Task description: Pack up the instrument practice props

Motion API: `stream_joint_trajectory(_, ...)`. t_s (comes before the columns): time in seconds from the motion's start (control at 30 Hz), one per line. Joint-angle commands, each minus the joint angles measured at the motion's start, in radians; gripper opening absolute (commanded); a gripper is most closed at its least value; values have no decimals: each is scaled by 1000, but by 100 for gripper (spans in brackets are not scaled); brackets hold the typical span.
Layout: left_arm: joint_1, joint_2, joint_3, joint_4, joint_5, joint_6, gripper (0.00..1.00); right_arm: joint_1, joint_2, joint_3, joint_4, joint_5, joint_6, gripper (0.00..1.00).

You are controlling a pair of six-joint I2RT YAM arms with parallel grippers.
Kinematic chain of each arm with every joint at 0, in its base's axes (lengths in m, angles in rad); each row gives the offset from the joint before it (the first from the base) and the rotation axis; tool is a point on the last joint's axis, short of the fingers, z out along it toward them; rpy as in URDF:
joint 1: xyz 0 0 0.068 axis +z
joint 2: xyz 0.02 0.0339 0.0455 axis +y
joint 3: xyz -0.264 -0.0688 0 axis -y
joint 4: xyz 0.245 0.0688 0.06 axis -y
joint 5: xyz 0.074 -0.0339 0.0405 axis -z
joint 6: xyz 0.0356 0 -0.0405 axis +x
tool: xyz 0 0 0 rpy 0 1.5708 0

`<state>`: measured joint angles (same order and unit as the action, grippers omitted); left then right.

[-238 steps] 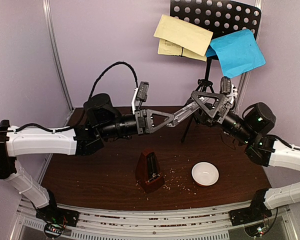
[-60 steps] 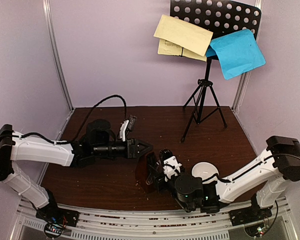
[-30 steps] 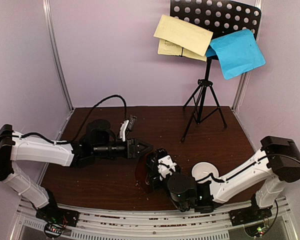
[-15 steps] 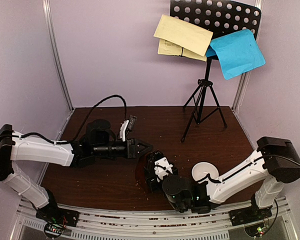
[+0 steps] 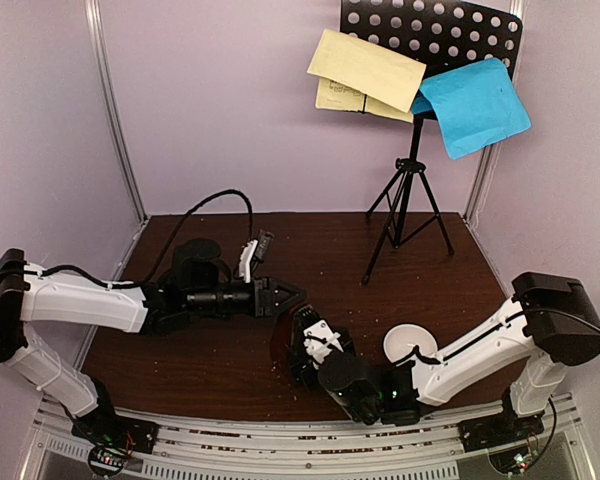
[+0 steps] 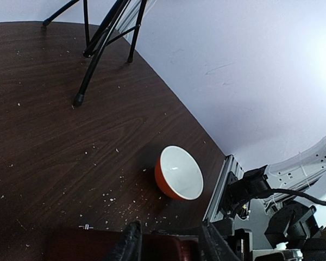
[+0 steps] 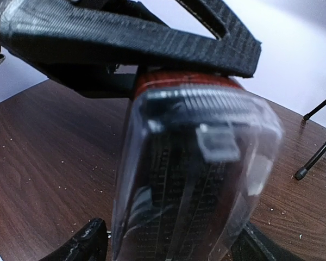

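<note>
**Both hands close on the metronome; stand and sheets untouched**

My right hand (image 7: pixel 169 240) is low over the desk (image 5: pixel 210 350). Its fingers are spread wide on either side of the small brown pyramid metronome with a clear triangular cover (image 7: pixel 190 163), which fills the right wrist view. I cannot tell whether the pads touch its sides. I judge I am straddling it low so a squeeze would take the body rather than only the cover.

My left hand (image 5: pixel 288 298) is open too, just behind the metronome's top, probably to steady it or receive it.

The metronome stands upright at the near middle of the desk. The black tripod music stand with a perforated plate (image 5: pixel 410 190) stands at the far right. It carries the pale yellow music sheets (image 5: pixel 365 70) and the bright blue music sheet (image 5: pixel 475 105), so that part of the packing is not yet done.

The desk is dark wood-grain, sprinkled with pale crumbs (image 6: pixel 114 190). A small round bowl, white inside and orange outside (image 6: pixel 179 174), sits just right of the metronome. Plain lilac walls with aluminium posts enclose the space.
</note>
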<state>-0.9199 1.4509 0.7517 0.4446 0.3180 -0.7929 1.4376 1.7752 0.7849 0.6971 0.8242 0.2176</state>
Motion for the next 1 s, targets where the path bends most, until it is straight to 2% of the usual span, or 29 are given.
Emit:
stream_joint_trajectory(0.0, 3, -23, 5, -52, -38, 30, 39, -13, 11, 19, -47, -16, 11, 82)
stream_joint_trajectory(0.2, 3, -47, 9, -76, -63, 40, 43, -23, -2, 28, -63, -20, 11, 87)
stream_joint_trajectory(0.37, 3, -90, 11, -117, -118, 55, 50, -23, -39, 28, -90, -24, 1, 94)
stream_joint_trajectory(0.57, 4, -225, 24, -271, -320, 89, 69, -23, -180, -33, -209, -42, 28, 99)
stream_joint_trajectory(0.77, 7, -381, 37, -402, -469, 143, 94, -29, -426, -158, -403, -189, 85, 100)
stream_joint_trajectory(0.87, 7, -392, 53, -425, -450, 207, 98, -88, -543, -184, -535, -285, 118, 100)
stream_joint_trajectory(0.97, 7, -352, 83, -409, -298, 319, 96, -204, -646, -181, -605, -401, 143, 100)
